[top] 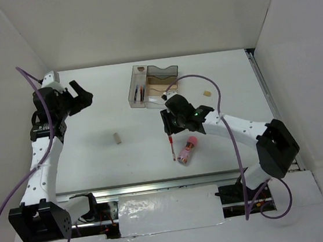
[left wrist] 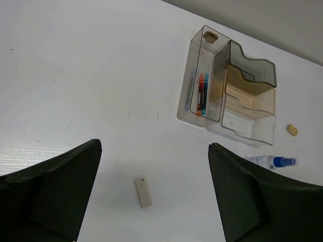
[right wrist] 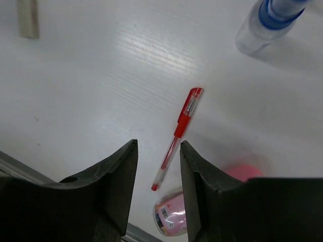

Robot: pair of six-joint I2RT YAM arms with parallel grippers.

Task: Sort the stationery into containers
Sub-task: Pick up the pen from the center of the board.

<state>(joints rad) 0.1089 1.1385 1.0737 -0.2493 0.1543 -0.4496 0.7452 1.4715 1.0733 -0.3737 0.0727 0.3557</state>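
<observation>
Table [top: 96, 163] from above. At left, your left pincer [top: 81, 96] gapes wide, empty. A beige block [top: 117, 138] lies mid-table, the organizer tray [top: 170, 70] behind. Your right pincer [right wrist: 158, 151], narrowly parted and empty, hovers over the red pen [right wrist: 177, 132] beside the pink tube [top: 187, 151].

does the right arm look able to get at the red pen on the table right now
Probably yes: the right hand is open above the red pen, with nothing between them. The pink tube lies close by the pen's near end and might get nudged.
</observation>
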